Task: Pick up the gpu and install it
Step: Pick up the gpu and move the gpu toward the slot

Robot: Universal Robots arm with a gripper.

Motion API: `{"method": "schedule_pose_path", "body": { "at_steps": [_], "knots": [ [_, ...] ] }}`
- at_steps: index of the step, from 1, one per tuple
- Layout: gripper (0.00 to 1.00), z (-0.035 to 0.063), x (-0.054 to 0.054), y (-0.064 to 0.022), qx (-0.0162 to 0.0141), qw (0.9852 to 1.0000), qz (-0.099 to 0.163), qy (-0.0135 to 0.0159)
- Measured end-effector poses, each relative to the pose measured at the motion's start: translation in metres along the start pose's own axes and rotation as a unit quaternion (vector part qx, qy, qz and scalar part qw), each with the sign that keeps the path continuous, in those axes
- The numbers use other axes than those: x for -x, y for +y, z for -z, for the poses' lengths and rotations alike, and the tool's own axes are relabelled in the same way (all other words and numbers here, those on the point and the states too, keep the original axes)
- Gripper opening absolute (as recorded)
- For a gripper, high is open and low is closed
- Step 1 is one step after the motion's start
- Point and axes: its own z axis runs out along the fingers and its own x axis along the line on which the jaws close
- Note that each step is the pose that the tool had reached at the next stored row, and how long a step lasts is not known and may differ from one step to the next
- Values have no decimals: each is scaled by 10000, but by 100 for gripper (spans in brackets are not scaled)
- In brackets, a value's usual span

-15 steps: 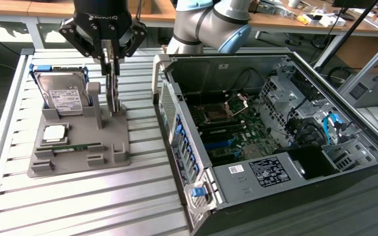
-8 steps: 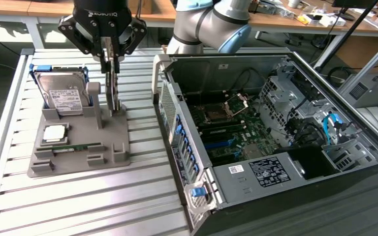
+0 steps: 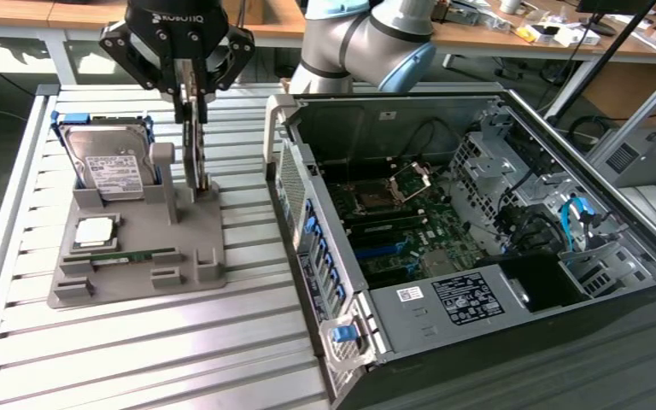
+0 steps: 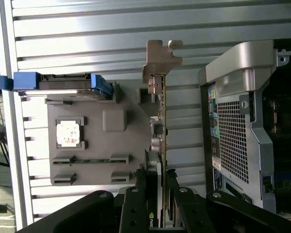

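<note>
Since the gpu (image 3: 201, 158) stands on edge at the gray holder (image 3: 134, 256), the gripper (image 3: 194, 101) hangs straight above it, jaws clamped across its flat faces.

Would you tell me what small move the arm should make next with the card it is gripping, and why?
Probably a short straight lift. The pincer is closed on the upright gpu, whose lower edge looks level with the slot of the grey stand. Rising first would likely free it before any sideways travel toward the open computer case.
</note>
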Motion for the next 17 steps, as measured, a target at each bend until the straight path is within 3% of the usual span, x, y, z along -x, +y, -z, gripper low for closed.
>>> {"method": "schedule_pose_path", "body": {
  "at_steps": [17],
  "knots": [
    [27, 103, 4, 3, 0, 10000, 0, 0]
  ]
}}
